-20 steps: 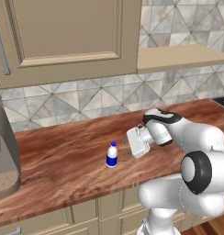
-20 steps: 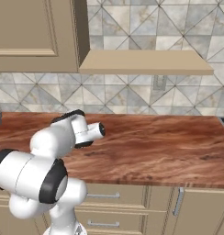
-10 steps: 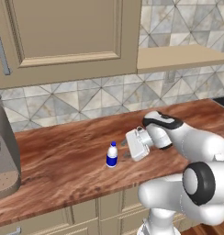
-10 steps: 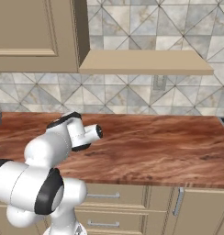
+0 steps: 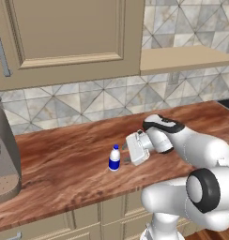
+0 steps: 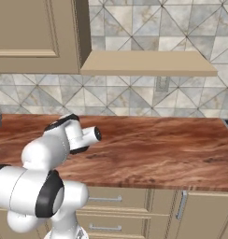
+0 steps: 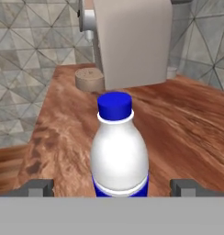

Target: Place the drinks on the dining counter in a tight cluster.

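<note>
**Approach to the white bottle, jaws wide, grasp not yet made**

A reddish-brown wood-grain counter [image 5: 64, 164] is seen running along a tiled backsplash [image 5: 64, 105], with tan cabinets [image 5: 64, 33] above and a bare shelf [image 6: 148, 63] to the right of them. At the counter's left end a large grey appliance [image 5: 3, 150] is seen. The white arm [image 5: 196, 145] is reached across the counter from the lower right of the left base view, its hand laid nearly level and aimed at the drink.

The small white bottle [image 5: 115, 158], with blue cap and blue label, is found standing upright on the counter, towards its front edge and well apart from the appliance. The gripper [image 5: 127, 152] is held just beside it, and no contact can be made out. In the hand view the bottle [image 7: 120, 151] is centred low in the frame between the two dark fingertips [image 7: 38, 187], which are set far apart at either side; the jaws are spread to their full width and nothing is held.

The step in hand is judged to be the reach for this first drink. A little more advance is probably called for, so that the body sits between the fingers, then a closing on the body below the cap, a lift, and a carry to the dining counter. Being small and light, the bottle could be tipped by a stray nudge
</note>
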Robot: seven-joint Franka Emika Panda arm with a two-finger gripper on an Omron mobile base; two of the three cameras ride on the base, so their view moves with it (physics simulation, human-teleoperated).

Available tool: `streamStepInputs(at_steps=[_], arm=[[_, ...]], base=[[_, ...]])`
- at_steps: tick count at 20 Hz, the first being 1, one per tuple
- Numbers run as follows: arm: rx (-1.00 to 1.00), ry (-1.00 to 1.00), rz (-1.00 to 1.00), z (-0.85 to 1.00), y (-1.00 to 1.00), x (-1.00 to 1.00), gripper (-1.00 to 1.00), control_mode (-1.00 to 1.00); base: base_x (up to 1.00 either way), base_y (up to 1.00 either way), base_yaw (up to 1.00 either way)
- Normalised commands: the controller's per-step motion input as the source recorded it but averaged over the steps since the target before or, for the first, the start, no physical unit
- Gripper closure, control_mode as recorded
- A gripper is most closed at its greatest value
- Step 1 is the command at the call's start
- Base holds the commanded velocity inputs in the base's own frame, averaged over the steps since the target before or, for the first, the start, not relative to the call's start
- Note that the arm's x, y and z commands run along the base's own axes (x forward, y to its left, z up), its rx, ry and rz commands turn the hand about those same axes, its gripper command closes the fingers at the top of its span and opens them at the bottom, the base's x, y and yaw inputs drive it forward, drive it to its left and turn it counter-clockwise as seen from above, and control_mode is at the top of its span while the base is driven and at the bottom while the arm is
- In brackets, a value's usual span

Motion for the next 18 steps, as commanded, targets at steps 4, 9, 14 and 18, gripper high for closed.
streamStepInputs(at_steps=[4,9,14,18], arm=[[0.00,0.04,0.00,0.00,0.13,0.00,-1.00,-1.00],[0.00,0.06,0.00,0.00,0.12,0.05,-1.00,-1.00],[0.00,0.06,0.00,0.00,0.12,0.05,-1.00,-1.00],[0.00,0.05,0.00,0.00,0.13,0.02,-1.00,-1.00]], base=[[0.00,0.00,0.00],[0.00,0.00,0.00],[0.00,0.00,0.00],[0.00,0.00,0.00]])
